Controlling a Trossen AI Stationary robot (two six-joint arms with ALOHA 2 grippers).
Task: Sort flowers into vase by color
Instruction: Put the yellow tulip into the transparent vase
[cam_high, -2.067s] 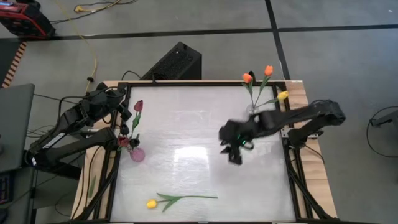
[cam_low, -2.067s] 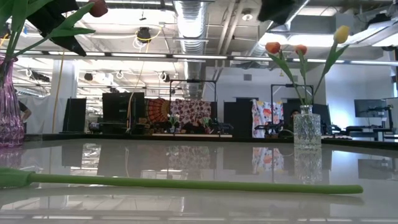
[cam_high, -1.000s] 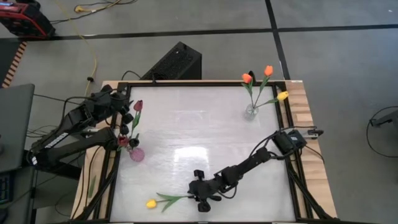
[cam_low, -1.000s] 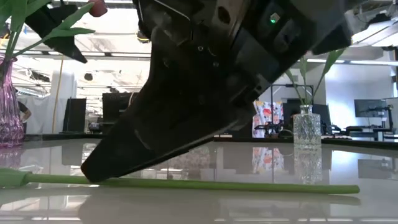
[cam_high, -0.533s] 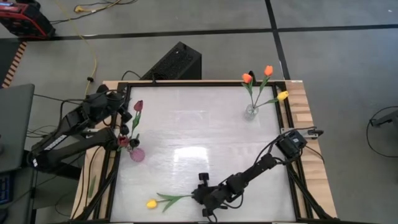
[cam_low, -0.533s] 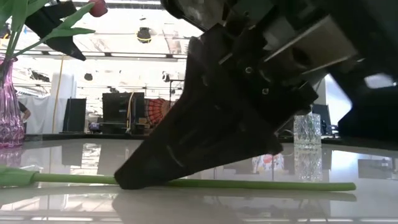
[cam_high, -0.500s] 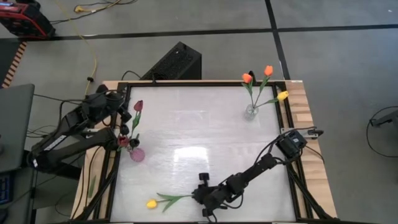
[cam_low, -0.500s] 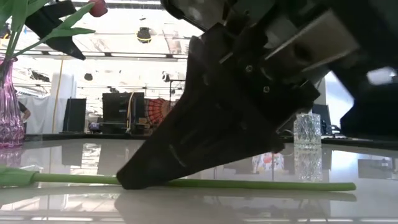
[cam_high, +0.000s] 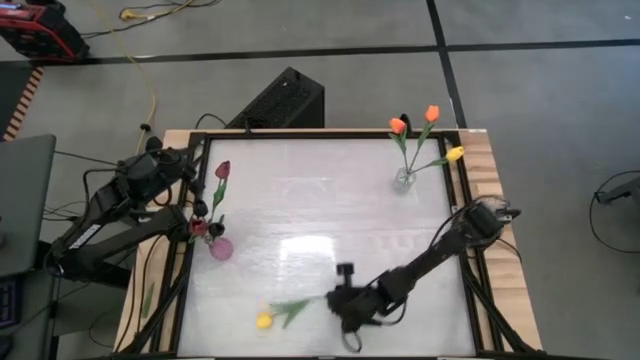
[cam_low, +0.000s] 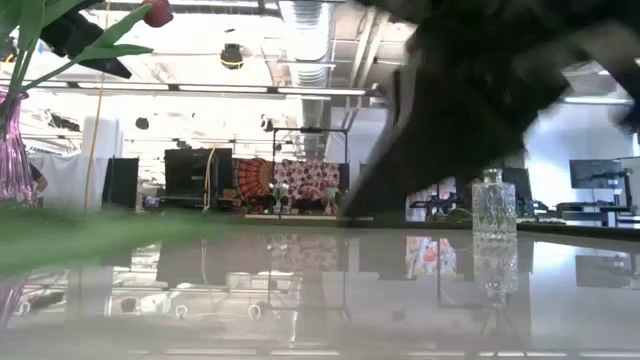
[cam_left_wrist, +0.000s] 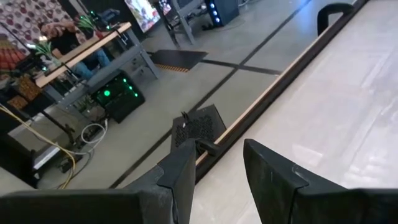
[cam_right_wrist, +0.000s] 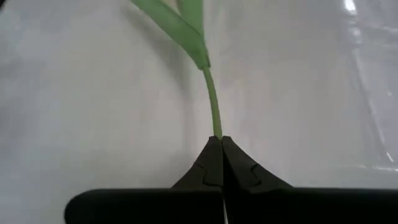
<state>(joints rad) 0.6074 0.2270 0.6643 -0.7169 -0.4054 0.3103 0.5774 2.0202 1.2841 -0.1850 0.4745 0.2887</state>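
Pickup step: right pincer (cam_right_wrist: 221, 142) pinched yellow tulip (cam_high: 264, 320) by its stem (cam_right_wrist: 213, 106); next, carry to clear vase (cam_high: 403, 179). Left pincer (cam_left_wrist: 217, 163) spread, idle.

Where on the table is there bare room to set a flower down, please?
The widest free patch is the table's middle, between the pink vase and the clear vase. The strip along the far edge is also bare. The near edge is crowded: the right gripper, shut on the yellow tulip, works there. The left gripper waits by the pink vase.
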